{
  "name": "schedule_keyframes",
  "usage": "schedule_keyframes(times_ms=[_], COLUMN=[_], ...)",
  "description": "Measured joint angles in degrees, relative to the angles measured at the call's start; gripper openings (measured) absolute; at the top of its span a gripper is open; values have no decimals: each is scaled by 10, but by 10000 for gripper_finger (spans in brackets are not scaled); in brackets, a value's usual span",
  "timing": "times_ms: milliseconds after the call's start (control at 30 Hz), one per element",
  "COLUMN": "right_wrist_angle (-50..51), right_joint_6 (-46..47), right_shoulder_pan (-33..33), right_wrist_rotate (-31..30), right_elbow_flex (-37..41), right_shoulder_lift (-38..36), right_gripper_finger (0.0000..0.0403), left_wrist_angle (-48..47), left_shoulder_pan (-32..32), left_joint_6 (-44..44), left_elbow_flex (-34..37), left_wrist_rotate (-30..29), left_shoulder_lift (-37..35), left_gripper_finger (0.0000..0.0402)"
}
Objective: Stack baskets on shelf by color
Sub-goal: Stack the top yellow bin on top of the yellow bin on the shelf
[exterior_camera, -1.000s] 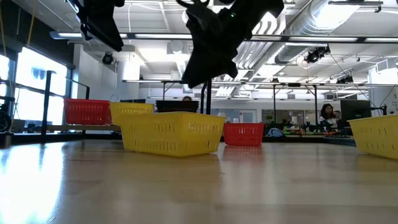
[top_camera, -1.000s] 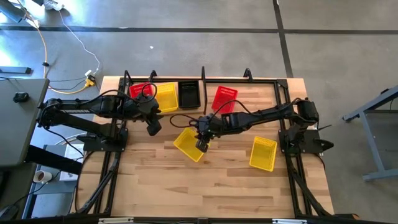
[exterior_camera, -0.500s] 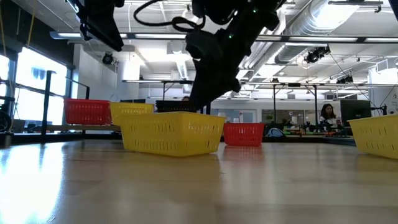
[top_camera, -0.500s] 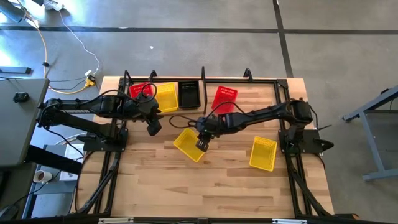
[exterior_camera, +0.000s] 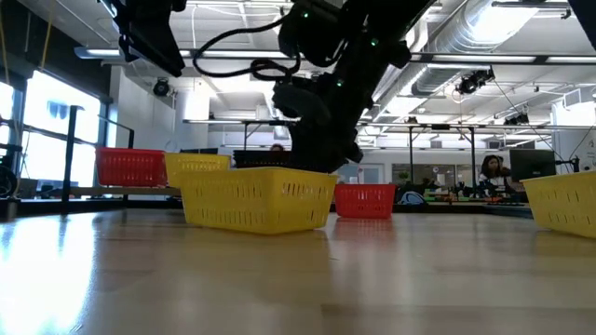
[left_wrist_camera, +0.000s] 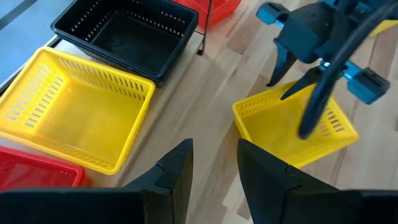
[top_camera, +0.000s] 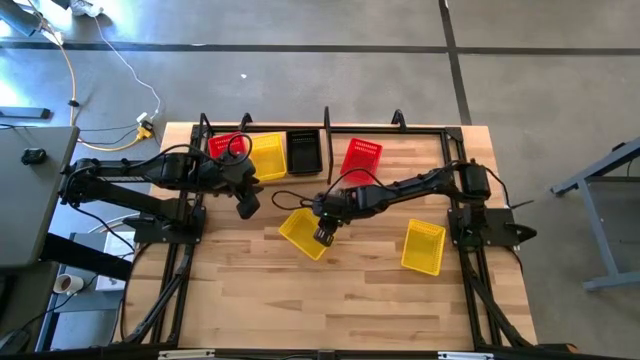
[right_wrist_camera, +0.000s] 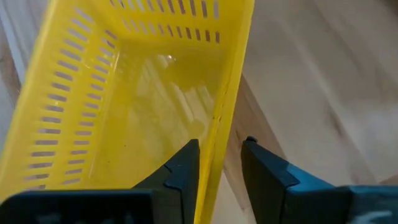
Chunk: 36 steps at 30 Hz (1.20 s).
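Note:
A yellow basket stands on its base in the middle of the tabletop. My right gripper is open and points steeply down over the basket's wall on the table's right side. One finger is inside that wall and one outside, and neither touches it. My left gripper hangs open and holds nothing, above the table near the shelf. On the shelf's left half stand a red basket, a yellow basket and a black basket. Another red basket sits right of the divider.
A further yellow basket stands on the tabletop toward the right edge. The shelf's black posts and central divider rise at the far side. Bare wood lies along the table's near half.
My right gripper has come down onto the middle yellow basket, so that its fingers now reach past the rim, one on each side of the wall. The basket has stayed where it was.

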State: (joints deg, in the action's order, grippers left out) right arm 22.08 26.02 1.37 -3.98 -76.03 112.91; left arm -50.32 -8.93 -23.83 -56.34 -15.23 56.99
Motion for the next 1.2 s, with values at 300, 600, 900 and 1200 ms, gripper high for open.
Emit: schedule_keyframes(times_ms=[300,600,900,1200], right_wrist_angle=[-2,-5,137,196], right_joint_6=[78,203,281,281], right_shoulder_pan=[0,19,43,33], right_wrist_rotate=[9,-23,-127,-242], right_elbow_flex=[0,-22,-145,-272], right_shoulder_lift=[5,4,3,2], right_gripper_finger=[8,3,1,0], left_wrist_angle=[2,3,4,16], left_shoulder_pan=[0,26,69,101], left_joint_6=[0,3,15,16], left_elbow_flex=[0,0,0,0], left_wrist_rotate=[1,11,6,-27], left_shoulder_lift=[0,0,0,0], left_gripper_finger=[114,114,114,114])
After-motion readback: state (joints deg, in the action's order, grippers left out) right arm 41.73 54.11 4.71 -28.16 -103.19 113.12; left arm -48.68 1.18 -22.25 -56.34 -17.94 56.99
